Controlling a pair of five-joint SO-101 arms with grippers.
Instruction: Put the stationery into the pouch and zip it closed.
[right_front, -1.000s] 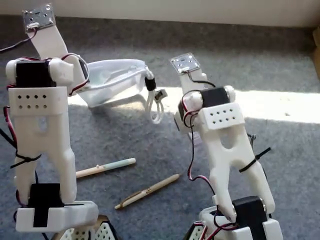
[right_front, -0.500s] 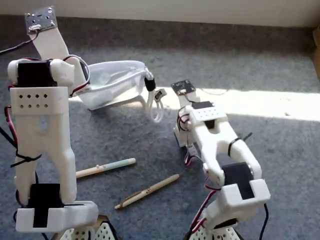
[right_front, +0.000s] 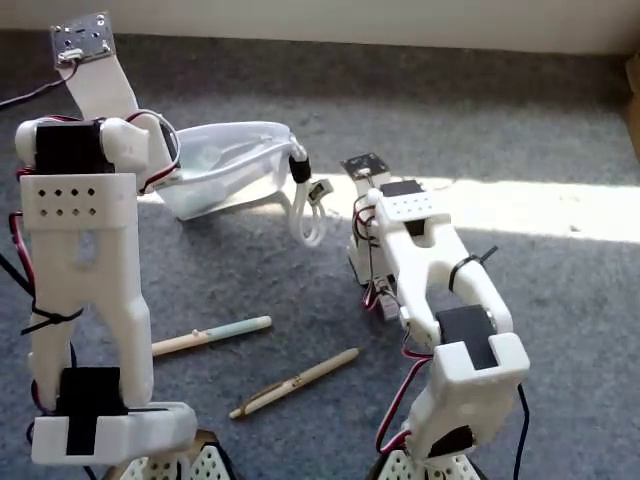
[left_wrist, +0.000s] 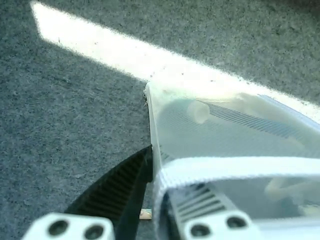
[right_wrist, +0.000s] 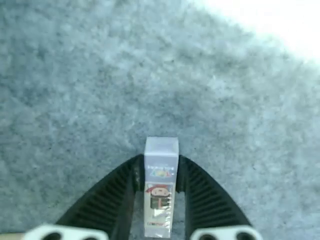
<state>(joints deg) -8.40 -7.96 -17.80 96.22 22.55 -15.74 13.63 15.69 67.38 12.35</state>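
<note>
High view: a grey, carpet-like surface (right_front: 520, 330) is seen beneath both arms. It is crossed by a bright band of sunlight (right_front: 540, 210) and bounded at the far side by a pale wall (right_front: 400, 20). A translucent pouch (right_front: 230, 160) is laid at the far left of the surface, partly in the sunlight, and a white strap (right_front: 312, 215) is trailed from its right end. In the left wrist view the pouch's rim is pinched between the fingers of the left tool (left_wrist: 156, 185).

The right tool (right_wrist: 160, 162) is pointed down at the carpet just right of the strap, so the pouch is placed beyond the strap from it. A small white eraser (right_wrist: 160, 185) with a printed sleeve is gripped between its narrow-set fingers, one end projecting past the tips. Whether that end is touching the surface cannot be told.

A mint pen (right_front: 212, 335) and a tan pen (right_front: 295, 382) are laid flat between the arms, near each other but apart, and well away from the pouch.
</note>
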